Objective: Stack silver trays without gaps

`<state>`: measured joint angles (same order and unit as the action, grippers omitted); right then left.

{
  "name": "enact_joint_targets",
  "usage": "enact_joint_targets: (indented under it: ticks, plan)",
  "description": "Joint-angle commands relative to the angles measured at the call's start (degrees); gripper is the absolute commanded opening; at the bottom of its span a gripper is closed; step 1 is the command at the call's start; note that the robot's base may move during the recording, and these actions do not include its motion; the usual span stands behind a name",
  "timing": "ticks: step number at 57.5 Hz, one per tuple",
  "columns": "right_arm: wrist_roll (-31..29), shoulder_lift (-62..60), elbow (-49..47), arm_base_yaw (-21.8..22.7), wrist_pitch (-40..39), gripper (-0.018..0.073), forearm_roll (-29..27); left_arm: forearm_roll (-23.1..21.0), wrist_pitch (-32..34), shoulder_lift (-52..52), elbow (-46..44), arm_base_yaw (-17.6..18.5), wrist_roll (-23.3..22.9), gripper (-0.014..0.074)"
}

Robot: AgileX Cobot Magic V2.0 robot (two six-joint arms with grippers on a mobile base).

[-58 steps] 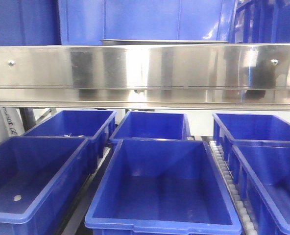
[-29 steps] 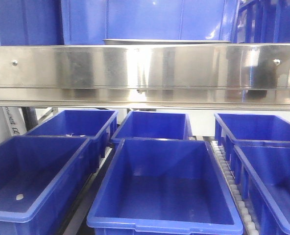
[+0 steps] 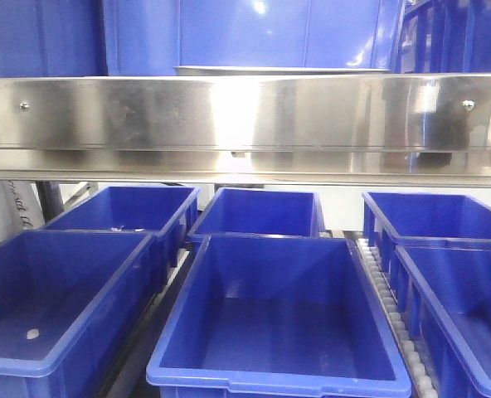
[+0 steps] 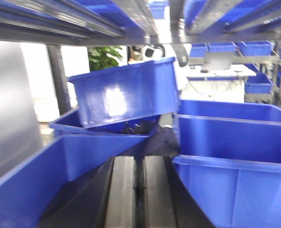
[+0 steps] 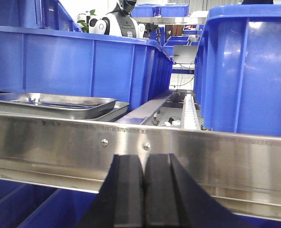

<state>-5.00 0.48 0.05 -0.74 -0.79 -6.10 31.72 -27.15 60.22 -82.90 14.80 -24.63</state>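
Two silver trays lie on the upper shelf in the right wrist view. One tray [image 5: 50,101] rests on top of the other [image 5: 117,109], whose rim sticks out to the right. In the front view only a thin tray edge [image 3: 283,70] shows above the steel shelf beam [image 3: 245,124]. My right gripper [image 5: 144,159] is shut and empty, close in front of the beam [image 5: 216,152], below and right of the trays. My left gripper [image 4: 139,159] is shut and empty, low between blue bins. Neither gripper shows in the front view.
Deep blue bins [image 3: 279,323] fill the lower level in rows, with roller tracks [image 3: 386,298] between them. Tall blue bins [image 5: 247,71] stand on the upper shelf behind and right of the trays. One bin [image 4: 126,97] sits tilted ahead of the left gripper.
The front view has shifted a little sideways; the bins, beam and tray edge keep their places relative to each other.
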Motion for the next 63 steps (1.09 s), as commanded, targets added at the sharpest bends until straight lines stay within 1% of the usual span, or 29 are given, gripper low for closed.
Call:
enact_joint_targets:
  ticks: [1, 11, 19, 23, 29, 40, 49, 56, 60, 63]
  plan:
    - [-0.5, -0.48, -0.05, 0.26, -1.42, -0.0078, 0.47, -0.3, 2.09, -4.56, 3.56, -0.89, -0.07, -0.0006]
    - [-0.5, -0.48, -0.05, 0.26, -1.42, -0.0078, 0.47, -0.3, 4.04, -13.7, 14.72, -2.77, 0.16, -0.0006]
    - [-0.5, -0.48, -0.05, 0.26, -1.42, -0.0078, 0.47, -0.3, 11.49, -23.37, 27.5, -6.17, 0.26, -0.0006]
    - [-0.5, -0.48, -0.05, 0.26, -1.42, -0.0078, 0.47, -0.58, 13.48, -28.38, 33.52, -7.99, 0.26, -0.0006]
    - [-0.5, -0.48, -0.05, 0.26, -1.42, -0.0078, 0.47, -2.74, 14.28, -36.87, 42.65, -10.78, 0.26, -0.0006]
    - [-0.5, -0.48, -0.05, 0.26, -1.42, -0.0078, 0.47, -4.74, 15.15, -50.13, 55.71, -13.71, 0.26, -0.0006]
    - [-0.5, -0.48, -0.05, 0.26, -1.42, -0.0078, 0.47, -5.31, 15.15, -58.89, 64.28, -14.61, 0.26, -0.0006]
    - [-0.5, -0.48, -0.05, 0.26, -1.42, -0.0078, 0.47, -6.54, 15.15, -60.22, 68.54, -14.61, 0.26, -0.0006]
    - [-0.5, -0.48, -0.05, 0.26, -1.42, -0.0078, 0.47, -9.27, 15.8, -60.22, 70.59, -14.61, 0.26, -0.0006]
    - [-0.5, -0.48, -0.05, 0.26, -1.42, -0.0078, 0.47, -11.81, 17.99, -60.22, 72.62, -14.61, 0.26, -0.0006]
